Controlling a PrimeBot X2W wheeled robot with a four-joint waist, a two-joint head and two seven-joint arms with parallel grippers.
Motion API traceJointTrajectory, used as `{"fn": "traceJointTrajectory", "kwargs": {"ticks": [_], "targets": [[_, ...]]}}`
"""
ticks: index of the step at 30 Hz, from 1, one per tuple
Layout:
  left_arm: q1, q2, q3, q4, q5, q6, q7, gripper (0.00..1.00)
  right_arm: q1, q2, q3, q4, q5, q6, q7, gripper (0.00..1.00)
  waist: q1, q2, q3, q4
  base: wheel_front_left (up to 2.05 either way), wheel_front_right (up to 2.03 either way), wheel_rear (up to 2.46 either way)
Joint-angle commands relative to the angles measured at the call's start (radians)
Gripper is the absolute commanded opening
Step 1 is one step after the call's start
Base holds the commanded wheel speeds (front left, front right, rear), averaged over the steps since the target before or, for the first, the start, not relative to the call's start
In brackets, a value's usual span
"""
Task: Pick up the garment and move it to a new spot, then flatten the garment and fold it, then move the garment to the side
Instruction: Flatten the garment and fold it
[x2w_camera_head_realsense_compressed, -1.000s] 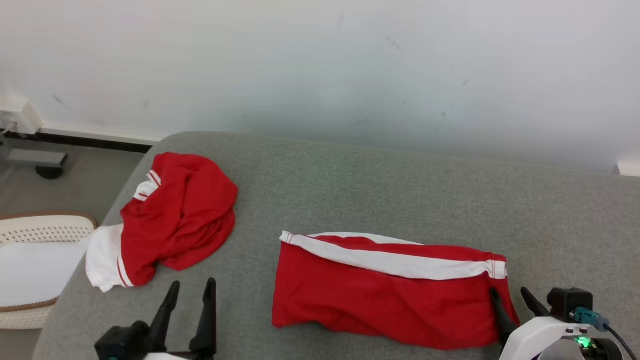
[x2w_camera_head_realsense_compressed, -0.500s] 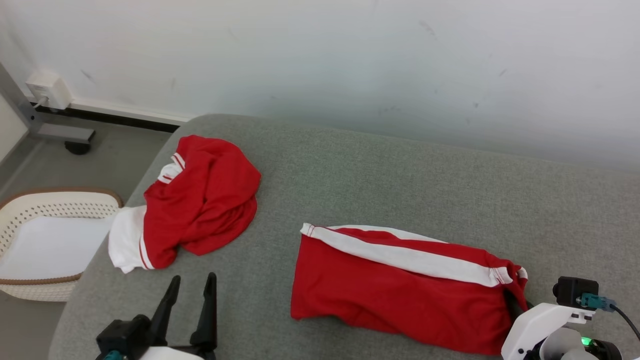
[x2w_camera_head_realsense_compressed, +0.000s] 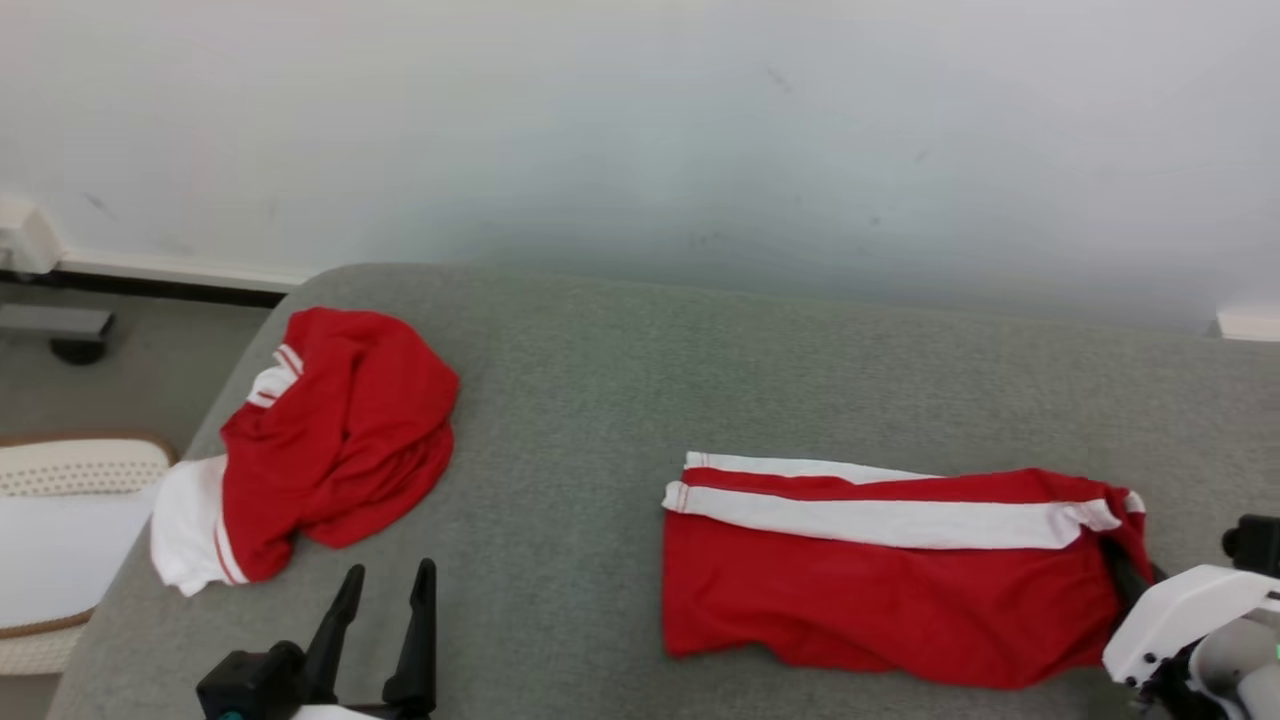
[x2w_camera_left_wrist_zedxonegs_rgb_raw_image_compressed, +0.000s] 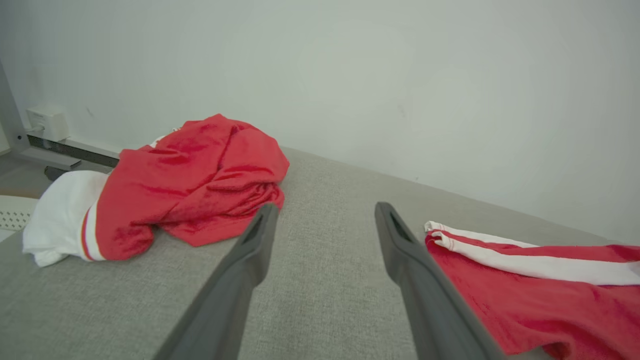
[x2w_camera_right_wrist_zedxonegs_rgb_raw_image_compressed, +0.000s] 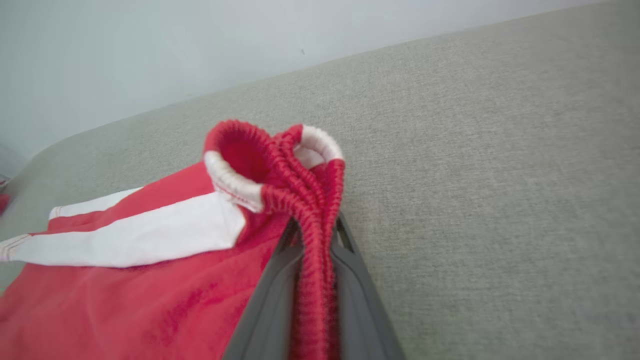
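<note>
**Clearance on the grey cushion (x2w_camera_head_realsense_compressed: 570, 400)**

A bare strip runs from the front edge to the far edge between the crumpled red-and-white garment (x2w_camera_head_realsense_compressed: 340, 430), near the left edge, and the flat red shorts (x2w_camera_head_realsense_compressed: 880, 590), toward the front right corner. The band along the far edge is also bare, closed behind by the wall (x2w_camera_head_realsense_compressed: 640, 130). A white basket (x2w_camera_head_realsense_compressed: 60, 520) stands beyond the left edge. The right gripper (x2w_camera_right_wrist_zedxonegs_rgb_raw_image_compressed: 314, 230), pinching the shorts' waistband, occupies the front right corner.

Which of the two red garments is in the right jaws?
The flat, white-striped shorts on the right, waistband pinched in the jaws of the right gripper; the crumpled red garment at left lies free.
</note>
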Motion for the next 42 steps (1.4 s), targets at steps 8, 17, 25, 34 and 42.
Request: {"fn": "traceJointTrajectory", "kwargs": {"ticks": [8,17,25,34,42], "targets": [[0.007,-0.002,-0.009,0.006,-0.016,0.002,0.000,1.00,0.019,0.006,-0.079,-0.138,0.194,-0.002,0.137,0.00,-0.0001,0.0000,-0.013,-0.053,0.00,0.00,0.00],[-0.010,-0.005,-0.032,0.019,-0.024,0.002,0.000,1.00,0.027,0.138,-0.131,-0.245,0.391,-0.002,0.273,0.00,-0.0001,0.0000,-0.007,-0.005,0.00,0.00,0.00],[-0.022,-0.008,-0.044,0.036,-0.036,0.002,0.000,1.00,-0.020,0.197,-0.113,-0.178,0.442,-0.002,0.292,0.00,-0.0001,0.0000,0.009,0.085,0.00,0.00,0.00],[-0.033,-0.010,-0.061,0.046,-0.043,0.002,0.000,1.00,-0.088,0.200,0.008,-0.049,0.600,-0.002,0.252,0.00,-0.0001,0.0000,0.014,0.148,0.00,0.00,0.00],[-0.018,-0.011,-0.053,0.053,-0.046,0.002,0.000,1.00,-0.129,0.200,0.157,-0.027,0.757,-0.002,0.209,1.00,-0.0001,0.0000,0.003,0.134,0.00,0.00,0.00]]}}
